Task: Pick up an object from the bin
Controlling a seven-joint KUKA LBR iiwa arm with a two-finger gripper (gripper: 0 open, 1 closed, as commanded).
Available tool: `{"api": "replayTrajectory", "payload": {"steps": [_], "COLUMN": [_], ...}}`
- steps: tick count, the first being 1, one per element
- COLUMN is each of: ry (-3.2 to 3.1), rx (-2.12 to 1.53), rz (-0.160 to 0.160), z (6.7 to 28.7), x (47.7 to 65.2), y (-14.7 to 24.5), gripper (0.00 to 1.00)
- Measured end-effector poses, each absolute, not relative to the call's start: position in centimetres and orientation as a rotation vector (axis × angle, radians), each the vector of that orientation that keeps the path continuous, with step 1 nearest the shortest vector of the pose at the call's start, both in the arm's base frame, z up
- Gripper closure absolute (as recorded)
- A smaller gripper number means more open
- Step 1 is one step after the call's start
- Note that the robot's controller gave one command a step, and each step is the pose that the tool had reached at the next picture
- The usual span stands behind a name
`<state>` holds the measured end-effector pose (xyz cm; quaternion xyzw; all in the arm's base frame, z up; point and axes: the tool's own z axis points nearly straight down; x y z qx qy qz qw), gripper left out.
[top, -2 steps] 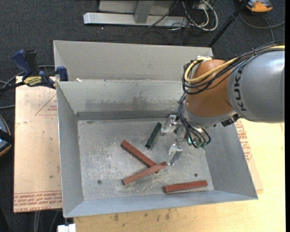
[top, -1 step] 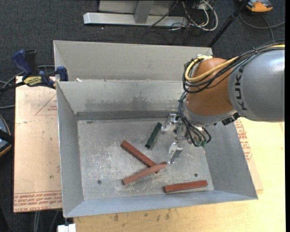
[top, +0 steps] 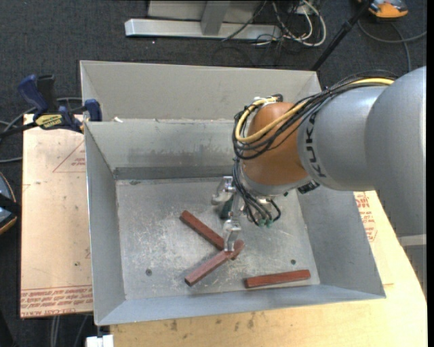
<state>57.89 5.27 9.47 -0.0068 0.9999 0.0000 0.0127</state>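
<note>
- Camera view: gripper point(top: 233, 238) is low at mid-bin point(top: 146, 223), over where 2 brown bars meet: far-left bar point(top: 202, 229) and near bar point(top: 210, 266).
- Spread or pinching: cannot tell.
- 3rd bar point(top: 278, 278) lies near-right, apart.
- Likely nothing lifted yet; grasp and lift remain.

The floor point(top: 47, 34) is dark, speckled carpet, showing along the far side and down the left. At the far side a pale grey metal foot point(top: 169, 28) lies flat on it, with a post rising from its middle. Just to the right of that a tangle of white and black cables point(top: 304, 24) is bunched on the carpet. A thin black rod point(top: 342, 32) slants across the corner, near an orange-and-black object point(top: 388, 7) at the edge. The light is even, with soft shadows.
</note>
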Motion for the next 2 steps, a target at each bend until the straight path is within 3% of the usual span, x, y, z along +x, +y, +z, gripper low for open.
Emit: {"api": "replayTrajectory", "payload": {"steps": [1,2], "ry": [3.121,3.134], "rx": [-0.023,-0.081], "rz": [0.008,0.004], "z": [8.5,10.1], "x": [57.4,59.1], "y": [5.8,8.9], "gripper": [0.00,0.00]}}
